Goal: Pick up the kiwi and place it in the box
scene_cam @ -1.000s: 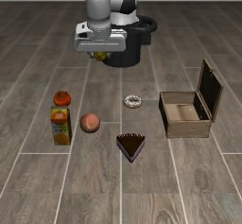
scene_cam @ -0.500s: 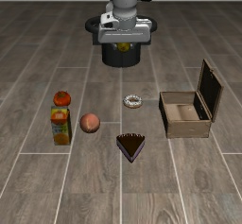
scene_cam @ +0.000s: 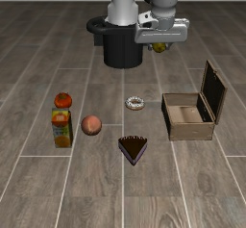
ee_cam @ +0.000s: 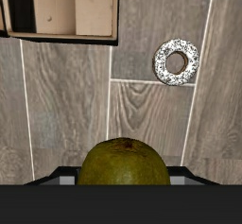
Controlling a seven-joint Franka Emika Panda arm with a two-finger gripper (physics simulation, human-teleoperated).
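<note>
Closest to the exterior camera, a dark wedge of cake (scene_cam: 133, 148) is lying on the wood-plank floor (scene_cam: 38, 193) with its tip pointing toward that camera. A little beyond it, toward the exterior view's left, a peach (scene_cam: 91, 125) is resting near an orange carton (scene_cam: 61, 129). A red-orange round item (scene_cam: 63, 101) is sitting just behind the carton.

On the exterior view's right, the box (scene_cam: 188, 116) is standing open, with its lid raised along its far right side. A small frosted doughnut (scene_cam: 135, 103) is lying between the box and the peach, apart from both. From the hand's own camera the box (ee_cam: 61, 10) is showing a pale inner floor, and the doughnut (ee_cam: 177, 60) is lying on the planks beside it without touching it.

Farthest back, the arm is rising from a black pedestal (scene_cam: 121, 47). The gripper (scene_cam: 159, 45) is hanging in the air just beside that pedestal, on the exterior view's right. It is clamping the kiwi (scene_cam: 159, 49), which is peeking out yellow-green beneath the hand, well above the floor and well apart from the box.

In the wrist view the kiwi (ee_cam: 123, 162) is bulging up round and olive-brown in the gripper (ee_cam: 121, 177), with the jaws pressing it from both sides.
</note>
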